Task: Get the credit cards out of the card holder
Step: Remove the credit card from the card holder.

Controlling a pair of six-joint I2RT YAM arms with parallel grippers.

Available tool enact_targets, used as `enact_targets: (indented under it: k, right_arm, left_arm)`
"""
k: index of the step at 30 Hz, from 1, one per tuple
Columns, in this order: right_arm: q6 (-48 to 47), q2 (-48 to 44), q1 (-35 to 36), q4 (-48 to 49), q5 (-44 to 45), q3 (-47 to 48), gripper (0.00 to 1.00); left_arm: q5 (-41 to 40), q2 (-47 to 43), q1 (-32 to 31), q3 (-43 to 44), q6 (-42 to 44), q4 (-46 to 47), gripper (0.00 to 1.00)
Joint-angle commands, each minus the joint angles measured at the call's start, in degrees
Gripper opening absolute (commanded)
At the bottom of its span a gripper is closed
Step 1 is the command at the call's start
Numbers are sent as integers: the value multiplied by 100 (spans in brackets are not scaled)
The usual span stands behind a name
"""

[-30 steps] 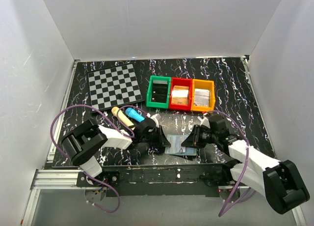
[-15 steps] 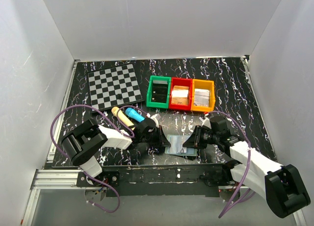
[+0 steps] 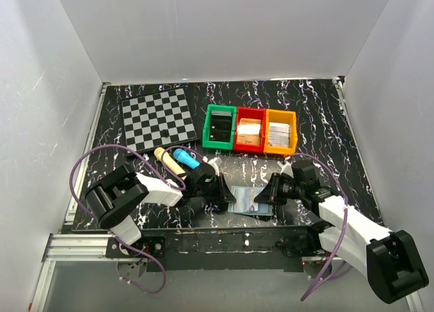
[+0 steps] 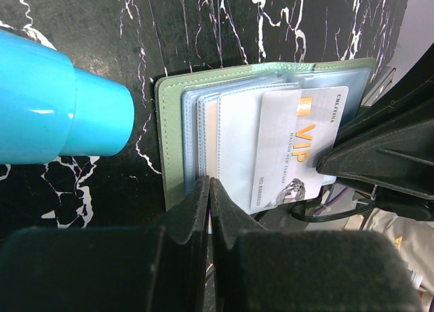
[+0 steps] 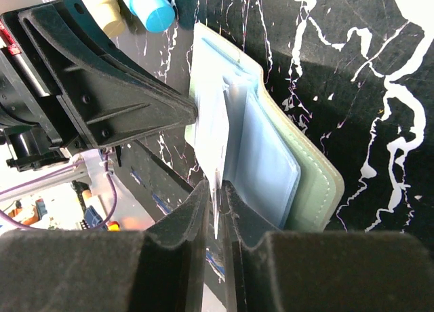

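Observation:
The card holder (image 3: 245, 201) lies open near the table's front edge, grey-green outside with pale blue sleeves inside (image 4: 173, 122) (image 5: 312, 183). My left gripper (image 3: 226, 198) is shut on the holder's left edge, its jaw tips (image 4: 209, 184) pressed together over the sleeves. My right gripper (image 3: 262, 198) is shut on the edge of a pale credit card (image 5: 214, 132) that sticks out of a sleeve. In the left wrist view this card (image 4: 298, 142) reads "VIP" and lies partly out towards the right. Other cards are hidden in the sleeves.
A checkered board (image 3: 158, 119) lies at the back left. Green (image 3: 220, 127), red (image 3: 249, 130) and orange (image 3: 281, 131) bins stand behind the holder. A blue cylinder (image 3: 184, 158) and a cream one (image 3: 167, 161) lie beside the left gripper. The table's front edge is close.
My right gripper has shifted slightly to the right with the card in its jaws. The left gripper and the holder have stayed in place.

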Motion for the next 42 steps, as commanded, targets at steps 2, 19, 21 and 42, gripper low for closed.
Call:
enact_targets:
  k: [2,19,21,42]
  right_arm:
    - [-106,-15,-43,23,-101,201,20]
    - [-193,-76,-96,-232,-128,367,1]
    - [-229,-147,-122,-328,-93,376,1]
    - [-641,-735,-281,-1831,241,903,1]
  left_arm:
    - [-136,81,24,-138,95,-375,0]
    - [-145,81,24,-103,113,-410,0]
    - [-145,81,24,-112,104,-401,0]
    - [-163,-147,24,-209,130,-331,0]
